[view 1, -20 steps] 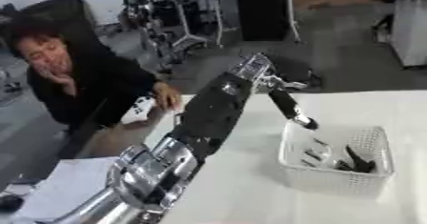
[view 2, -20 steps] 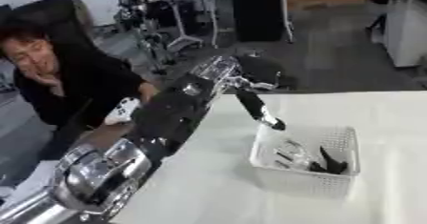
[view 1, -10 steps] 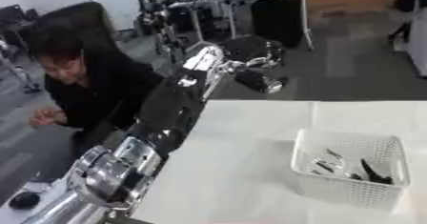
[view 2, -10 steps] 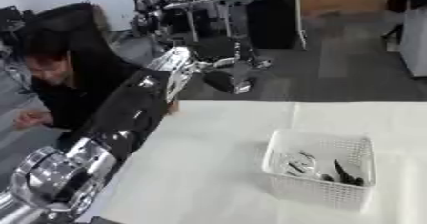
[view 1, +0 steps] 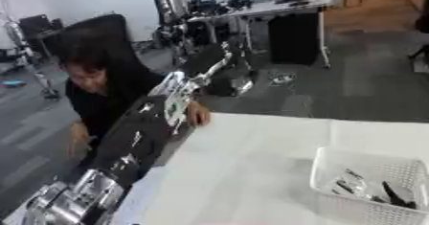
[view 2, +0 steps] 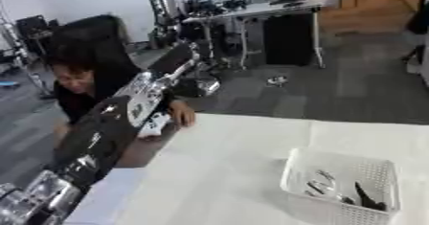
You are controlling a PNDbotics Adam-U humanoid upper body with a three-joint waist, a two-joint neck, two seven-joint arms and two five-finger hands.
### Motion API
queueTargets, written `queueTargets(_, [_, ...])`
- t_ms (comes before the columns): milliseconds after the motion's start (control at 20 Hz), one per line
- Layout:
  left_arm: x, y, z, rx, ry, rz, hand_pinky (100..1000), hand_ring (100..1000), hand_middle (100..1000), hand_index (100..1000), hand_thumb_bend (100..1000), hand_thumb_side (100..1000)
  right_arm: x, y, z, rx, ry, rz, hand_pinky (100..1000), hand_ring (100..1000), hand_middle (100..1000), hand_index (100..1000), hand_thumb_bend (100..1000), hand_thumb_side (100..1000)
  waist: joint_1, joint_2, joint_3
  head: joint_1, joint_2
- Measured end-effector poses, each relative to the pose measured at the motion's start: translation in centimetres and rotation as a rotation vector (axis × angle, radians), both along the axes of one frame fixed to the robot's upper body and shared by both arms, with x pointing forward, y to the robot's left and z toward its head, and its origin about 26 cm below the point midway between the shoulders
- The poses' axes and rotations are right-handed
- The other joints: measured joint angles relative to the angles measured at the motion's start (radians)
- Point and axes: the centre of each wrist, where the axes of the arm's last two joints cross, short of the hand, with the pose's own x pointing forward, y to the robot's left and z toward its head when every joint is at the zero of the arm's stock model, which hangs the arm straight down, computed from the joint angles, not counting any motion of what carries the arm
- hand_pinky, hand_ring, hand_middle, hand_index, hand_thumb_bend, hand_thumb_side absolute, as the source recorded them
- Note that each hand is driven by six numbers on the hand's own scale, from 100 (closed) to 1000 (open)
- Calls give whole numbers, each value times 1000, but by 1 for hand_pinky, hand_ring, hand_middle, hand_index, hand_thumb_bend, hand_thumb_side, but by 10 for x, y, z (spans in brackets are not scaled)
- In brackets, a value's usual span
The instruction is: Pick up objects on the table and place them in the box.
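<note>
My left arm (view 1: 142,138) stretches up and away from me, past the far left edge of the white table (view 1: 251,171); my left hand (view 1: 231,83) hangs out beyond it over the grey floor — blurred, so I cannot tell how its fingers lie. The white mesh box (view 1: 368,185) sits well apart from that hand, at the table's near right — dark and silvery objects (view 2: 339,190) lie inside.

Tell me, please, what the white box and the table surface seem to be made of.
The white box looks like moulded plastic with a matte finish: its walls are a regular open lattice and the rim is thick and rounded. The table appears covered with white cloth or paper, since faint creases run across it; I cannot tell which.
</note>
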Motion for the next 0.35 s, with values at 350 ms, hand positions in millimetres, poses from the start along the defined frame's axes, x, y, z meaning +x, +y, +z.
queueTargets(350, [-64, -71, -42, -345, -78, -374, 541, 537, 671, 691, 221, 883, 1, -8, -5, -7, 26, -33, 430, 527, 574, 844, 346, 1000, -37, -9, 40, -99, -108])
